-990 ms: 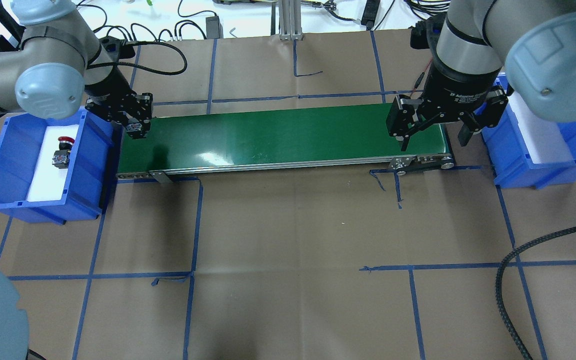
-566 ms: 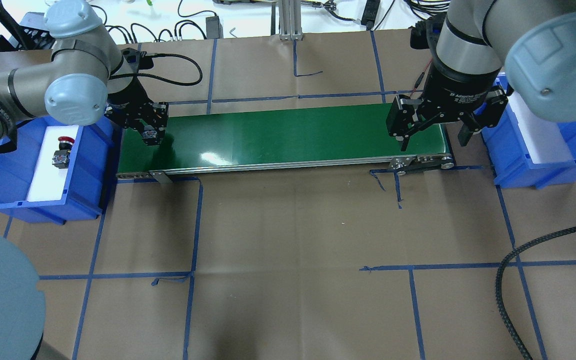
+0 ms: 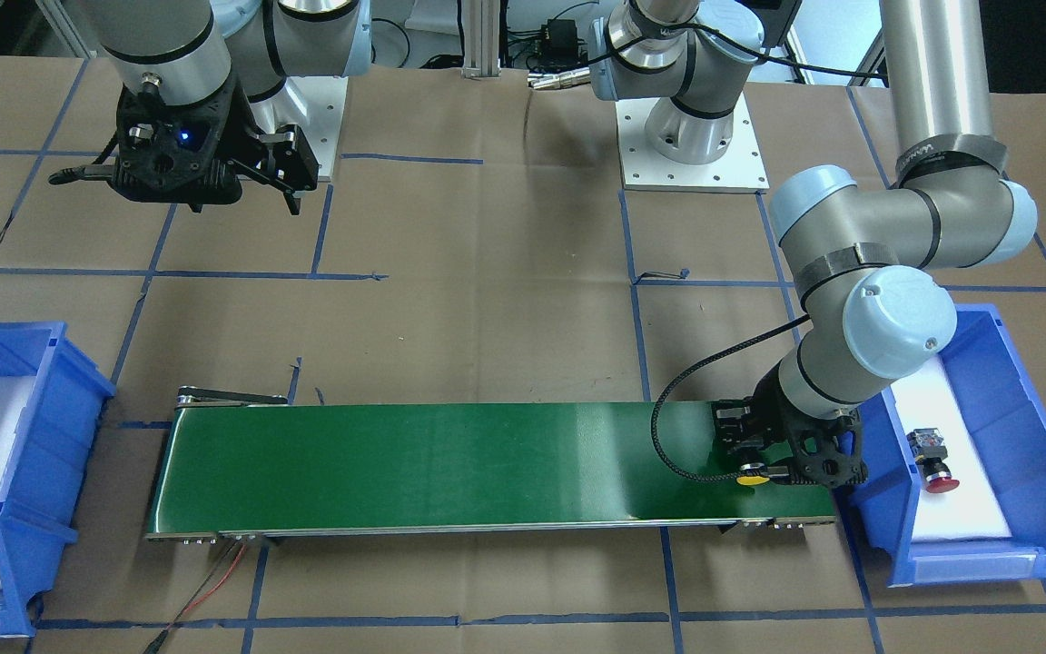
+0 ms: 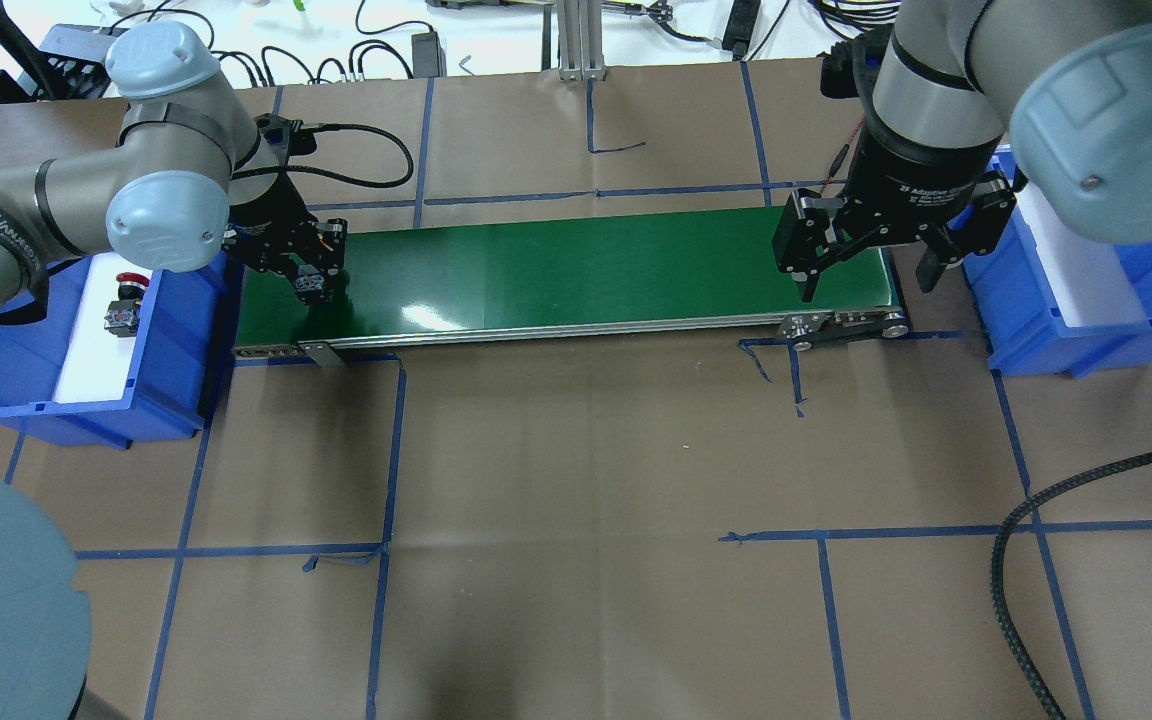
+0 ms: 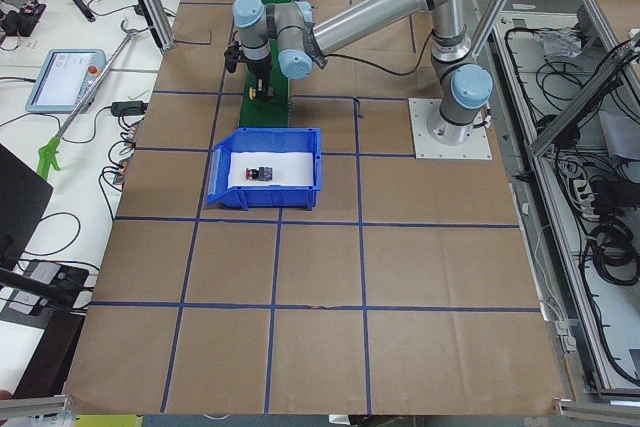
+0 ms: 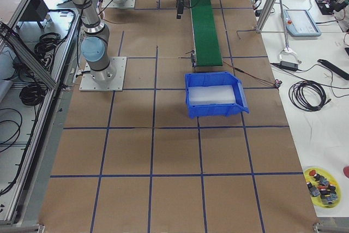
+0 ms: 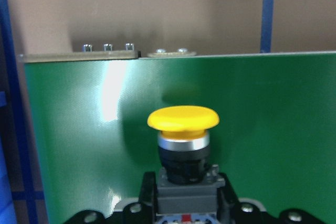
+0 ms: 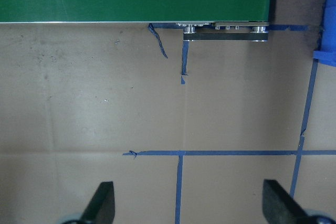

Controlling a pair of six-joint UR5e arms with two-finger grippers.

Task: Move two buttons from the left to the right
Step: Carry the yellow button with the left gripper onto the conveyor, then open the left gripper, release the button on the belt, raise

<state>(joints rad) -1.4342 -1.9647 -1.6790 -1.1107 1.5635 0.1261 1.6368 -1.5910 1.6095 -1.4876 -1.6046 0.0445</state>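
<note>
My left gripper (image 4: 311, 283) is shut on the yellow-capped button (image 7: 182, 124), gripping its black body with the cap pointing sideways. It holds it low over the left end of the green conveyor belt (image 4: 586, 268). The yellow cap also shows in the front-facing view (image 3: 752, 480). I cannot tell whether it touches the belt. The red-capped button (image 4: 126, 300) lies on white foam in the left blue bin (image 4: 181, 330), and it also shows in the front-facing view (image 3: 934, 461). My right gripper (image 4: 866, 278) is open and empty above the brown paper near the belt's right end.
The right blue bin (image 4: 1036, 320) with white foam stands just past the belt's right end. A black cable (image 4: 1026, 560) curls over the brown paper at the right front. The belt's metal end brackets (image 4: 846, 325) stick out at its front corners.
My left arm has carried the yellow button rightward from the bin's edge onto the belt's left end and slightly toward the front. The right arm has not moved.
</note>
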